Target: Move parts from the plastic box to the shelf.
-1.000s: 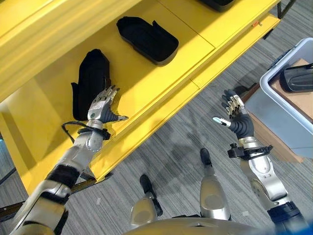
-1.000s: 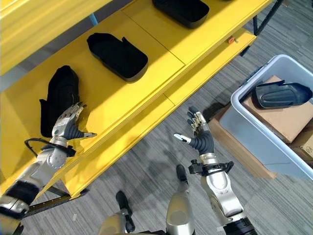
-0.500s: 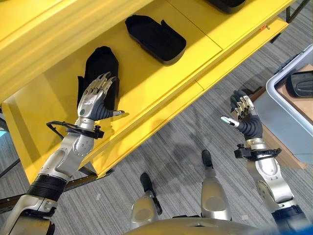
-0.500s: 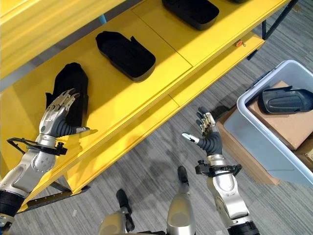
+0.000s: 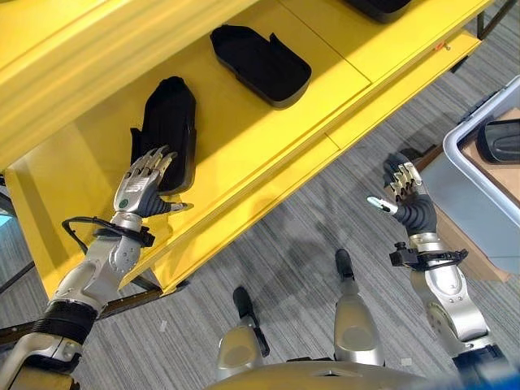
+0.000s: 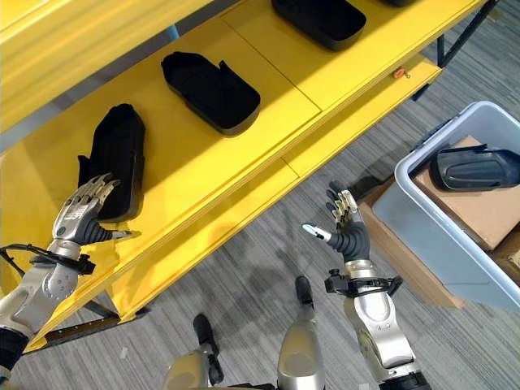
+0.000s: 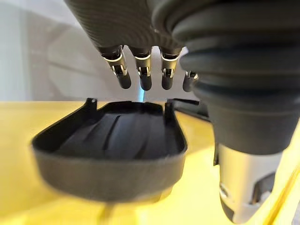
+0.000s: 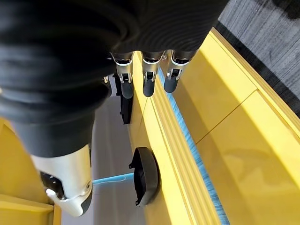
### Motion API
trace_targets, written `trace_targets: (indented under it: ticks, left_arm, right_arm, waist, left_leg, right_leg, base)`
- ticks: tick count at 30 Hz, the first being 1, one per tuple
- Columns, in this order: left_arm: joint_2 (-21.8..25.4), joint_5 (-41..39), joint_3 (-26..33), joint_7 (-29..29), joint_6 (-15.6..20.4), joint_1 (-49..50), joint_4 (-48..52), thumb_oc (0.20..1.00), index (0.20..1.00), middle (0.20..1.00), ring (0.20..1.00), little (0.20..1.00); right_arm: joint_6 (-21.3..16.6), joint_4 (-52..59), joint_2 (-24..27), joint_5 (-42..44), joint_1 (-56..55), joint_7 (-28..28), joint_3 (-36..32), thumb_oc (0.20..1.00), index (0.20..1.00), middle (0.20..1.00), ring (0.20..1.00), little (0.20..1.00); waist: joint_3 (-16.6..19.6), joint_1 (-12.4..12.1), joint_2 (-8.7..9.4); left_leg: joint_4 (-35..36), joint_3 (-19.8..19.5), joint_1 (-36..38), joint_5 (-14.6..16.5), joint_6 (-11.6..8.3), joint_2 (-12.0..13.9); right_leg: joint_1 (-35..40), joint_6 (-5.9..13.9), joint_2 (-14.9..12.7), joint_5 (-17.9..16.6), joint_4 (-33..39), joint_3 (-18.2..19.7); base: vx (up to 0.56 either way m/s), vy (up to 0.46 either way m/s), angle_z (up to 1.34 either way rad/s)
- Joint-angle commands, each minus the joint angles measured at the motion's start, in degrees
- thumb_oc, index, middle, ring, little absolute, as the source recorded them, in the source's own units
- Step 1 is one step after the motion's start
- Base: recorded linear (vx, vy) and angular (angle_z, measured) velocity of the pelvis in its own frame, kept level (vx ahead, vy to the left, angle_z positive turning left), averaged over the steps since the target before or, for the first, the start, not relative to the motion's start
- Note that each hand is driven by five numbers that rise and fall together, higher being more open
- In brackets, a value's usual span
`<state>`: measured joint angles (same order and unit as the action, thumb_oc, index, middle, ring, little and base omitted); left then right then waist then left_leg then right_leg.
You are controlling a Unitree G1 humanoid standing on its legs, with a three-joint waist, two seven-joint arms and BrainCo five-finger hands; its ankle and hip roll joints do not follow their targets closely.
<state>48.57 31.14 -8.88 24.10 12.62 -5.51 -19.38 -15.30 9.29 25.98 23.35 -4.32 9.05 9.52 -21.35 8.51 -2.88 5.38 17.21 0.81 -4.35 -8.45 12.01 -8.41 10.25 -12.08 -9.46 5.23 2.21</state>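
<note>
Shelf: long yellow metal shelf (image 5: pixel 244 146) running diagonally above grey carpet floor (image 5: pixel 301 268).
Box: pale grey plastic box (image 6: pixel 422 219) on the floor at the right, holding one black moulded part (image 6: pixel 475 168) on brown cardboard (image 6: pixel 479 203).
Parts on shelf: four black moulded plastic shells – nearest shell (image 5: pixel 166 130), middle shell (image 5: pixel 260 65), two far shells (image 6: pixel 317 20).
Left hand (image 5: pixel 140 188): fingers straight and spread, empty – just beside the nearest shell's near end.
Right hand (image 6: pixel 348 231): raised above the floor, fingers relaxed, empty, near the box.
</note>
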Motion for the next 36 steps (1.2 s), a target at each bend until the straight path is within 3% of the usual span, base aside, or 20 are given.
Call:
trace_targets:
  ticks: [1,13,23,27,34,36]
  left_arm:
    - [4.86,1.87,4.03,1.10,-0.85,-2.95,-2.14,1.000,1.000,1.000,1.000,1.000]
    - [4.26,1.48,1.06,0.66,-1.78,-8.12,-6.62,1.000,1.000,1.000,1.000,1.000]
    - [-0.10,-6.05,-12.53,-1.76,-3.71,-28.54,-31.37,1.000,1.000,1.000,1.000,1.000]
    - [-1.56,-6.66,-15.02,-3.60,-4.64,-32.49,-36.44,1.000,1.000,1.000,1.000,1.000]
    - [-5.13,-11.86,-12.68,-7.14,-5.50,-32.96,-45.62,1.000,1.000,1.000,1.000,1.000]
    - [-7.23,-19.76,-8.62,-8.91,-5.28,-33.17,-46.18,1.000,1.000,1.000,1.000,1.000]
  right_arm:
    - [-3.13,6.59,0.67,-1.39,0.46,-0.92,-2.09,1.000,1.000,1.000,1.000,1.000]
    - [-2.89,6.34,0.80,-1.34,0.62,-1.16,-1.83,1.000,1.000,1.000,1.000,1.000]
    - [-3.65,6.59,1.57,0.52,1.97,-1.57,1.43,1.000,1.000,1.000,1.000,1.000]
    - [-3.52,6.94,1.64,0.94,1.50,-1.83,1.94,1.000,1.000,1.000,1.000,1.000]
    - [-2.81,6.56,1.04,1.79,1.08,-2.49,2.58,1.000,1.000,1.000,1.000,1.000]
    - [-2.40,6.55,0.53,2.72,0.05,-3.11,2.49,1.000,1.000,1.000,1.000,1.000]
  waist:
    - [1.15,0.03,1.73]
    - [0.33,0.37,2.15]
    - [-1.90,2.20,4.47]
    - [-2.26,2.52,5.05]
    - [-2.82,2.80,5.94]
    - [-2.69,2.82,5.97]
  left_leg:
    - [-1.68,-0.13,-1.59,-2.47,1.64,1.58]
    - [-2.09,-0.31,-2.67,-2.53,1.67,1.57]
    - [-4.70,-0.80,-6.06,-2.34,1.55,1.89]
    - [-5.58,-0.96,-6.94,-2.11,1.57,1.91]
    - [-6.20,-0.88,-7.52,-2.11,1.43,2.09]
    - [-6.36,-1.16,-7.64,-1.98,1.50,2.11]
  right_leg:
    - [0.60,-1.05,-1.07,6.12,-9.37,-3.92]
    - [-0.53,-1.08,-1.07,5.87,-9.59,-3.78]
    - [-3.02,-1.01,-0.69,5.31,-10.46,-3.32]
    - [-3.68,-1.01,-0.65,5.09,-10.65,-3.02]
    - [-4.00,-1.13,-0.53,4.84,-10.55,-2.73]
    - [-4.02,-1.26,-0.56,4.88,-10.64,-2.74]
  base:
    - [0.00,0.000,0.00]
    - [0.00,0.002,0.01]
    - [-0.01,0.002,0.00]
    - [-0.01,0.007,0.03]
    - [0.00,0.000,0.00]
    - [0.00,0.000,0.00]
